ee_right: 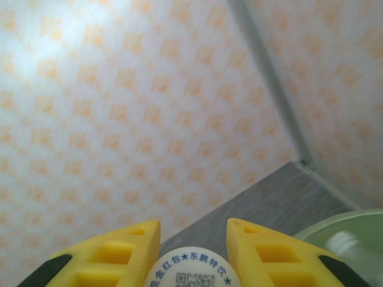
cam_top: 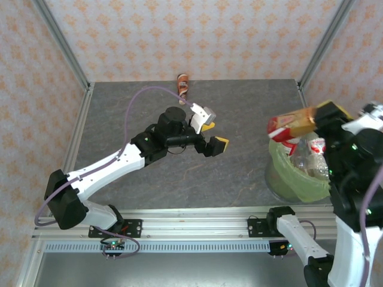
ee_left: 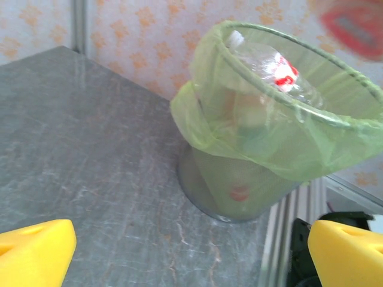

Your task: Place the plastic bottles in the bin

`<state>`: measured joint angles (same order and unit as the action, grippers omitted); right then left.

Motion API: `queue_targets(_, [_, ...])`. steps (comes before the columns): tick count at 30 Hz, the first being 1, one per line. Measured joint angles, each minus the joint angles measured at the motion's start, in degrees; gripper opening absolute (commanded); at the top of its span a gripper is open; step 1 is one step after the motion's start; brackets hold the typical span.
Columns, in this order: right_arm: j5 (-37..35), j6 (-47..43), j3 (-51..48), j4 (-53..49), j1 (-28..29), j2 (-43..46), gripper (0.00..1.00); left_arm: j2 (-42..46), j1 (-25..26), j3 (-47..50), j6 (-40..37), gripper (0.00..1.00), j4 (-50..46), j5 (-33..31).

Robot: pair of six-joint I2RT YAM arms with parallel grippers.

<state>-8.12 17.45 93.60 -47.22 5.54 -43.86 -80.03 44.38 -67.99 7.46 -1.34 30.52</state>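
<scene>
One brown bottle [cam_top: 292, 124] hangs just above the bin [cam_top: 278, 179], clamped by the right gripper [ee_right: 192, 238], probably for dropping in, while the left gripper [cam_top: 212, 134] stands wide open and empty, well apart from the bin.

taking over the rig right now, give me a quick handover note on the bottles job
Left gripper: open, fingers empty, hovering over the middle of the table.
Right gripper: shut on a brown-orange bottle, held above the bin at the table's right side.
Done: at least one clear bottle lies in the bin. More shapes show through the green liner, but the count is unclear.
Left: release the held bottle into the bin, then fetch the lone bottle at the table's far edge by the back wall.
</scene>
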Motion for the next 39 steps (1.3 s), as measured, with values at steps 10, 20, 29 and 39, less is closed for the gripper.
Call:
queue_targets(10, [-26.73,-9.05,0.72,-11.74,0.0,0.85,0.0,-0.76,-2.16,3.23,1.73,1.0,1.31,-5.62])
queue_targets(20, [-28.98,-11.1,-7.61,-11.98,0.0,-1.7,0.0,-0.85,-2.27,3.23,2.91,1.0,1.22,-7.72])
queue_targets(29, [-26.05,-10.88,-16.33,-13.18,-0.98,-3.19,0.49,-2.38,-2.27,3.21,4.09,1.0,1.14,-8.55])
queue_targets(39, [-18.34,-10.49,-15.56,-16.59,-1.25,-8.5,0.75,-4.68,-2.43,3.1,5.2,1.0,0.57,-9.03])
